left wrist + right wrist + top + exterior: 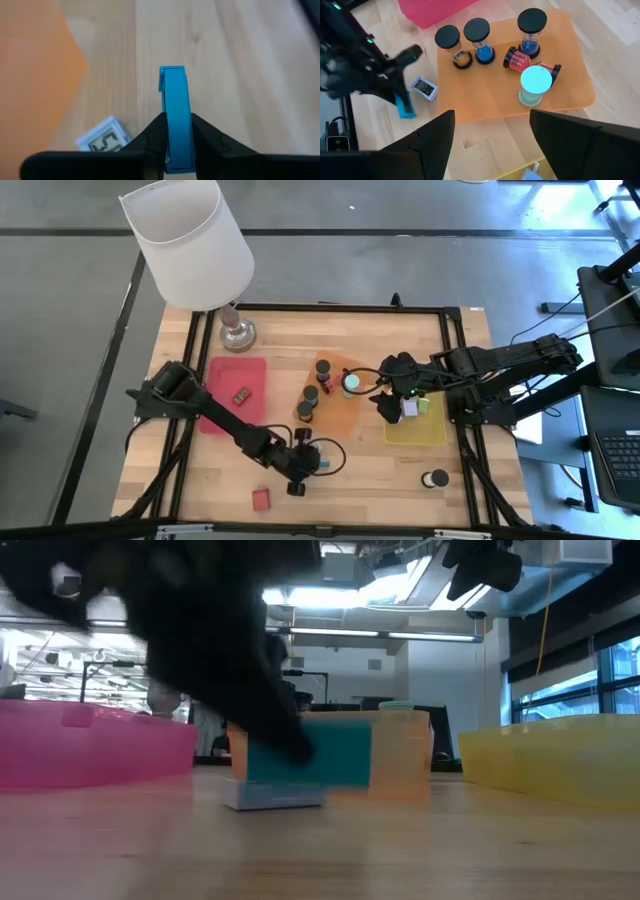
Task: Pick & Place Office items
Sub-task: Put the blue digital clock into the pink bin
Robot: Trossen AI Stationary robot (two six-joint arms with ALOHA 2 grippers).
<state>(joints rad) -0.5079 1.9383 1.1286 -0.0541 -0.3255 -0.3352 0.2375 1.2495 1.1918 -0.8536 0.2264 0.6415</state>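
My left gripper (316, 464) is low over the table's near middle, shut on a thin blue flat piece (175, 95); the low view shows it as a teal rectangle (325, 752). A small white display clock (102, 141) lies flat on the wood beside it. A red block (262, 498) and a black-and-white roll (436, 478) rest on the table near the front edge. My right gripper (490, 145) hangs open and empty high above the gap between the orange tray (345, 418) and the yellow tray (432, 435). My left gripper pinches the blue piece by its two broad faces (176, 137), one finger (152, 135) on each side. The fingers slant down at it from the table's left. The piece stands on edge, reaching out past the fingertips, and the low view shows it just clear of the wood.
The orange tray holds several black-capped sand timers (477, 37) and a teal-capped one (535, 85). The pink tray (222, 420) has one small flat item (241, 394). A lavender block (410, 408) lies in the yellow tray. A white-shaded lamp (190, 240) stands at the far left.
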